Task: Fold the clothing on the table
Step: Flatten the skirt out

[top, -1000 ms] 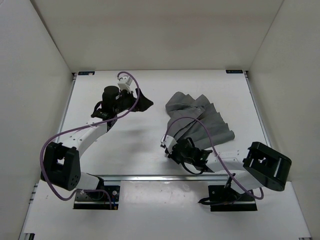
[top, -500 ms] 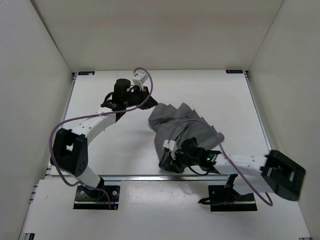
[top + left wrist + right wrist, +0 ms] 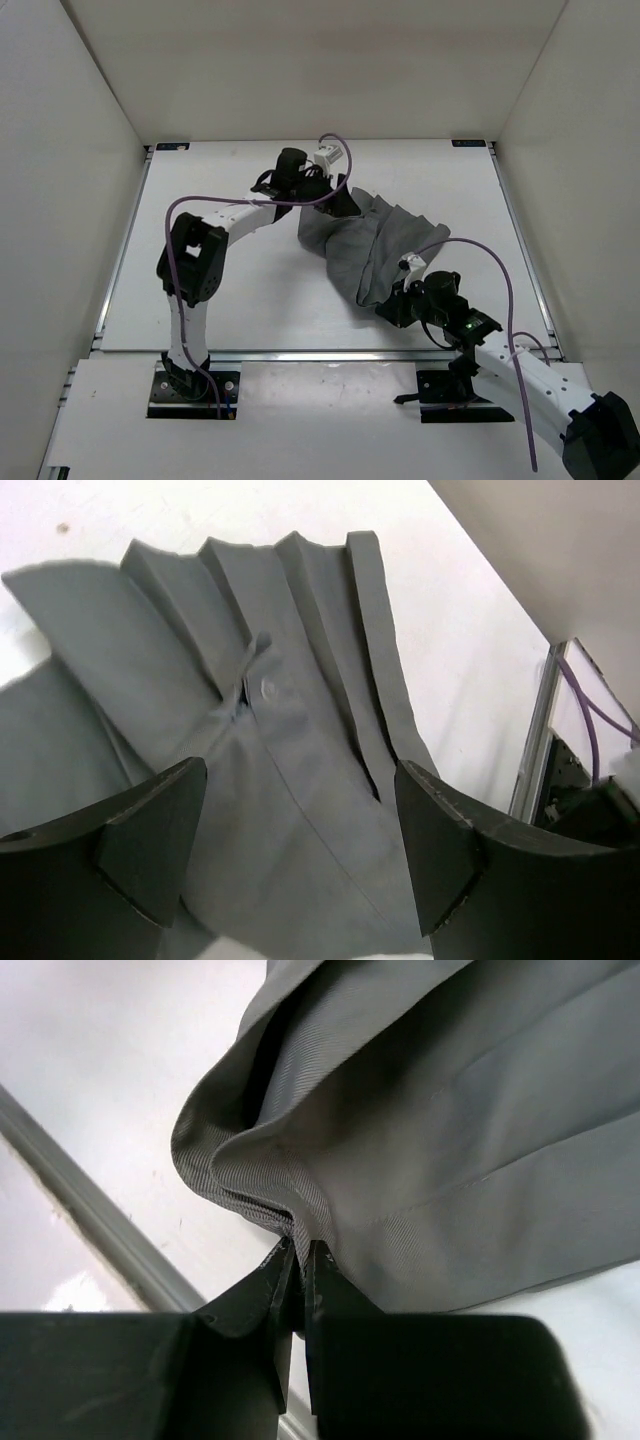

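Observation:
The grey clothing [image 3: 370, 245] lies bunched in folds on the white table [image 3: 220, 290], right of the middle. My left gripper [image 3: 340, 200] hovers at its far left edge. In the left wrist view that gripper [image 3: 300, 850] is open, the pleated clothing [image 3: 280, 720] spread below it and nothing pinched between its fingers [image 3: 150, 840]. My right gripper [image 3: 392, 308] sits at the near edge of the clothing. In the right wrist view it [image 3: 298, 1250] is shut on a folded hem of the clothing [image 3: 450, 1140].
A thin metal rail [image 3: 300, 353] runs along the near table edge, just behind my right gripper, and shows in the right wrist view as rail [image 3: 90, 1200]. White walls enclose the table on three sides. Purple cables loop off both arms.
My left arm swung right from just left of the middle of the table to the clothing's far edge. My right gripper pulled the near edge rightwards, and the clothing bunched up tighter.

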You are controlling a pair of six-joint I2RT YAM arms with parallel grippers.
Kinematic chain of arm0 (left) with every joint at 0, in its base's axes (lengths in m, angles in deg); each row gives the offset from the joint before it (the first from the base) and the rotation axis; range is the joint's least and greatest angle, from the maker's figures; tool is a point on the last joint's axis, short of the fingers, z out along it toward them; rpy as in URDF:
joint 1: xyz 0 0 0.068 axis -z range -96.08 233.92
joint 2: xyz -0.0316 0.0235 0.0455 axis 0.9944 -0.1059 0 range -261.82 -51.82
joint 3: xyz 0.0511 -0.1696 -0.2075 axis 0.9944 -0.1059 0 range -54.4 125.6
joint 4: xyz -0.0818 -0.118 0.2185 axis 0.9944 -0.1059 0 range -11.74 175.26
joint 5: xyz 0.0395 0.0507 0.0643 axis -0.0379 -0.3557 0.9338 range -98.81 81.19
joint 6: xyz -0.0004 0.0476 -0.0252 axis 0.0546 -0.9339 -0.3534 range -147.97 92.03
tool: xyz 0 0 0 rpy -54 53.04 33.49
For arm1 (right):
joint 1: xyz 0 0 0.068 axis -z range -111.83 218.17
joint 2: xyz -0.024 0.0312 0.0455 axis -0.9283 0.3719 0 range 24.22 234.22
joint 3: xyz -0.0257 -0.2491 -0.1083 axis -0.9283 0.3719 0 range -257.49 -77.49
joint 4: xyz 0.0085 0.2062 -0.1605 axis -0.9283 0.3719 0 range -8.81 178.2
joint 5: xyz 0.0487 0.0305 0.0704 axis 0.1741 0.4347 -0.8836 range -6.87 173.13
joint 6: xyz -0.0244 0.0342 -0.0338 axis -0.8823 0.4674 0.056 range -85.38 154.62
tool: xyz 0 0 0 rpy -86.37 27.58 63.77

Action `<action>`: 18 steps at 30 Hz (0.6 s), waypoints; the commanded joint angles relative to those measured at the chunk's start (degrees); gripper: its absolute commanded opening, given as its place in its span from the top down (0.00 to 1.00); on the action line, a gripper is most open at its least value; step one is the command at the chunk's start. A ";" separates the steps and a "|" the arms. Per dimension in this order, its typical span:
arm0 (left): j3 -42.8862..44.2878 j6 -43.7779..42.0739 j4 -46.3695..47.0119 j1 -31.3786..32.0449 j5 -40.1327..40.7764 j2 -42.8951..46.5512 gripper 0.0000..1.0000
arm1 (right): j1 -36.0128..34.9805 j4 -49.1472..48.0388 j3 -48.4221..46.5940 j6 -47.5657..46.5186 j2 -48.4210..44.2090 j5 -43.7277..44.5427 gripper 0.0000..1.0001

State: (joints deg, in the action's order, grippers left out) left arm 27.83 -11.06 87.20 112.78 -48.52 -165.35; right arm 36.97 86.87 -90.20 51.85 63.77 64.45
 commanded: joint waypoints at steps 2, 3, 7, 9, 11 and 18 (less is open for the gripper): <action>8.55 -2.93 -0.69 1.54 -0.55 -4.40 0.14 | -0.36 1.01 -0.83 1.67 2.46 -1.44 1.00; 11.51 -4.15 -1.75 1.98 -0.29 -6.33 0.15 | -0.18 1.70 -1.17 1.66 3.42 -1.62 1.00; 18.29 -7.67 -6.67 3.30 1.64 -11.69 0.15 | -0.26 1.36 -1.26 1.40 2.82 -1.02 1.00; 20.14 -8.81 -7.29 3.92 2.43 -13.46 0.15 | -0.26 1.71 -1.18 1.57 2.38 -1.01 1.00; 22.08 -9.78 -8.26 4.97 3.04 -16.09 0.16 | 0.17 1.54 -0.92 1.57 1.85 -1.10 1.00; 24.99 -11.64 -11.60 7.43 2.61 -19.97 0.19 | 0.09 1.79 -0.83 1.31 1.50 -1.01 1.00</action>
State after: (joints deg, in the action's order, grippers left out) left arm 51.22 -20.51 77.43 118.97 -45.65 -186.47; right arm 36.75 88.97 -90.20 52.88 66.10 63.79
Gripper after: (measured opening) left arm 0.809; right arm 0.030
